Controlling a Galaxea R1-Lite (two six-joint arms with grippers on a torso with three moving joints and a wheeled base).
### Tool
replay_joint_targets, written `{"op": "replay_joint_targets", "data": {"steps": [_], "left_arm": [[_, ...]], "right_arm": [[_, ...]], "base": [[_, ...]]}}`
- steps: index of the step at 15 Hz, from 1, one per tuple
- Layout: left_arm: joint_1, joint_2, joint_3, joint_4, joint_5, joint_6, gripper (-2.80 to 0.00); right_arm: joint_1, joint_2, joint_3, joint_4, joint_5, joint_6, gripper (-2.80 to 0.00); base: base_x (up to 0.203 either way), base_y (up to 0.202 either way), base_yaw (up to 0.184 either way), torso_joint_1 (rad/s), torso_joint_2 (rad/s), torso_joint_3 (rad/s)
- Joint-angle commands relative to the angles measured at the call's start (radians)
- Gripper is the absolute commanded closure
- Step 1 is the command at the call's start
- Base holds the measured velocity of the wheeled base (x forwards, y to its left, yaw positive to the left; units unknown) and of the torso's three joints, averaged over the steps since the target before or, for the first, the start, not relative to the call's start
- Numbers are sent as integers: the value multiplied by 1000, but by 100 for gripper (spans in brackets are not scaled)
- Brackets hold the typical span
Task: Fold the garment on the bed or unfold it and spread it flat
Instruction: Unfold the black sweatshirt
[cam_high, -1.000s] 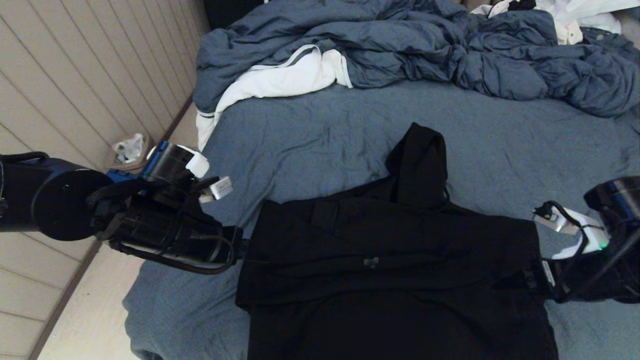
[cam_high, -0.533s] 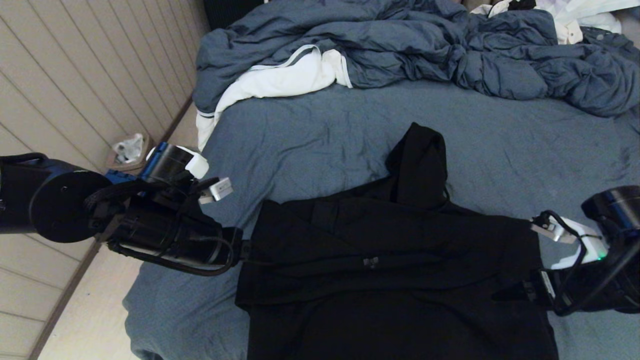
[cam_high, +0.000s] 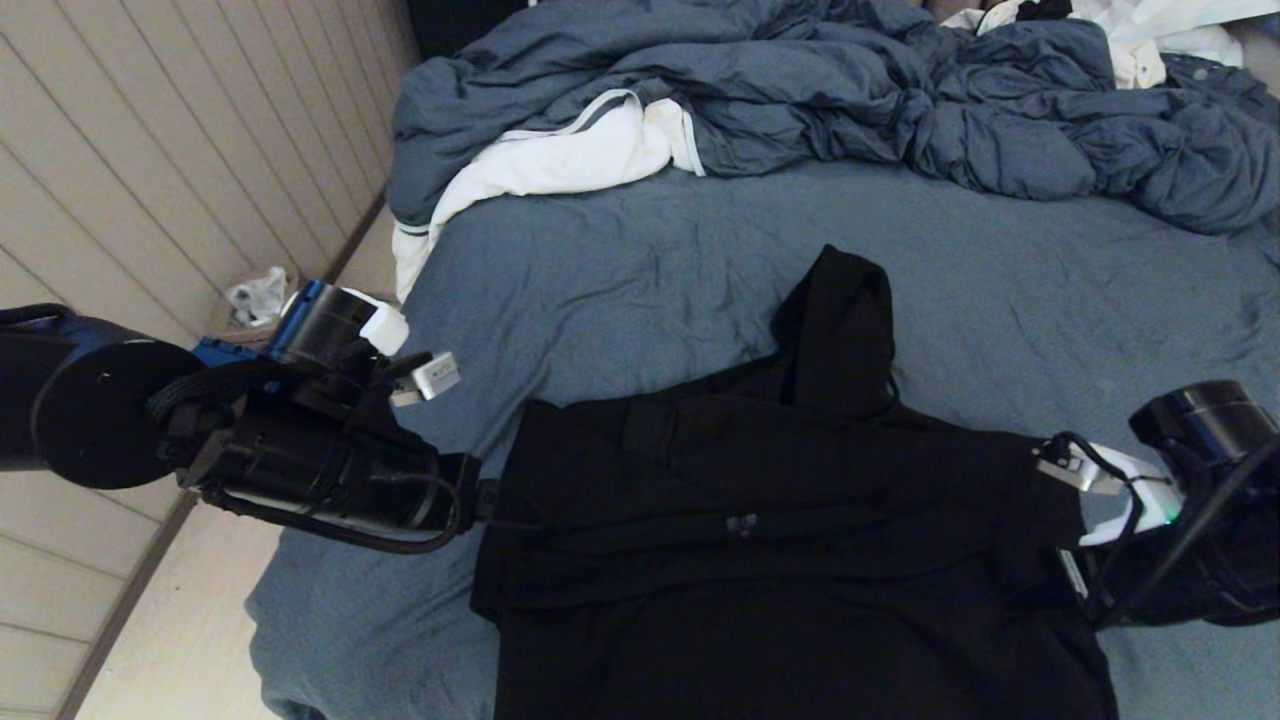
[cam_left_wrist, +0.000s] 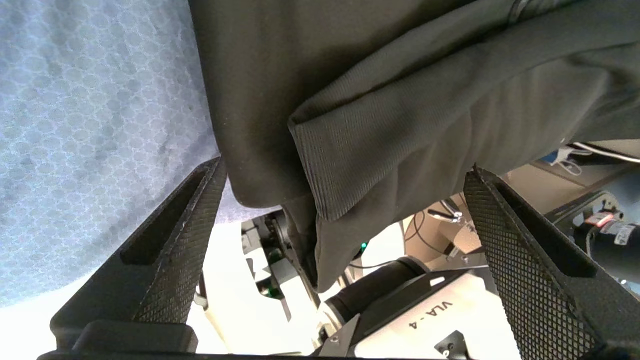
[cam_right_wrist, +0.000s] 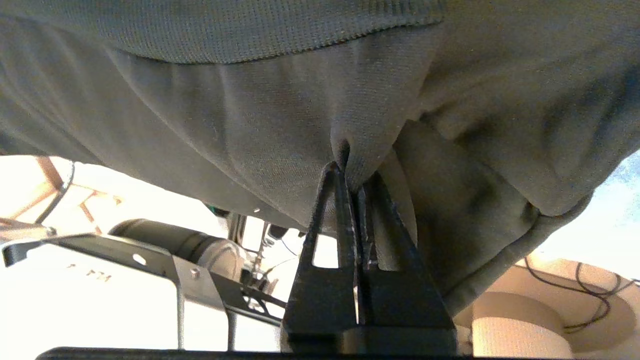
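Note:
The garment, a black hoodie, lies on the bed near its front edge, hood pointing to the far side. My left gripper is at the hoodie's left edge. In the left wrist view it is open, its two fingers wide apart with a ribbed fold of the garment between them. My right gripper is at the hoodie's right edge. In the right wrist view it is shut on a pinch of the garment.
A rumpled blue-grey duvet fills the far side of the bed, with a white cloth at its left end and pale clothes at the far right. A panelled wall and a floor strip run along the bed's left.
The right gripper has shut on the hoodie's right edge and shifted slightly left. The left gripper has opened a little wider and its arm has drifted slightly left.

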Motion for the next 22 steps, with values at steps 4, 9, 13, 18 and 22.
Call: {"op": "replay_joint_targets", "data": {"steps": [4,9,13,18,22], "left_arm": [[0,-32,-4,2,-1,-2,-280],[0,-41,-21,0,0,-2,-280],[0,-56,-12,0,-2,-14,-280],[0,-70,-8,1,-3,-14,-280],[-12,-68,-5,1,-3,-14,-280]], "right_arm": [[12,-94,16,12,6,-7,0],[138,-363,164,149,2,-124,0],[194,-532,262,296,-12,-171,0],[235,-729,358,462,-75,-175,0],[317,-815,409,542,-134,-174,0]], "base": [[0,0,0,0,0,0],[0,0,0,0,0,0],[0,0,0,0,0,0],[0,0,0,0,0,0],[0,0,0,0,0,0]]}}
